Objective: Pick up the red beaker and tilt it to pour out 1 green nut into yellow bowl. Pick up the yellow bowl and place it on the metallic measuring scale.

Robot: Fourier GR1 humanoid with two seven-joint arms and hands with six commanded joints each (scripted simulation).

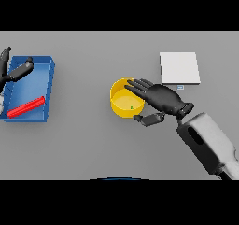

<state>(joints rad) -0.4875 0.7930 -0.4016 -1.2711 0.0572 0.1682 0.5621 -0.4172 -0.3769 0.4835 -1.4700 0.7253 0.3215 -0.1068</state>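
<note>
Right hand (161,99) spread wide over yellow bowl (122,108) mid-bench with green nut (132,108) inside, nothing gripped yet; a shallow rim pinch could tip the bowl before the scale (179,67) toward the far right edge.

Grey table (93,144), seen from above, filling the whole view; no wall, floor or window in sight. Surface flat, matte and uniform in tone, without seams or markings. Lighting even and diffuse, slightly brighter toward the far edge. Soft, short shadows only, close against whatever stands on the surface. Blue tray (50,74) at the left side, rectangular, with low upright walls, long axis running away from the viewer, left part cut by the frame edge.
</note>
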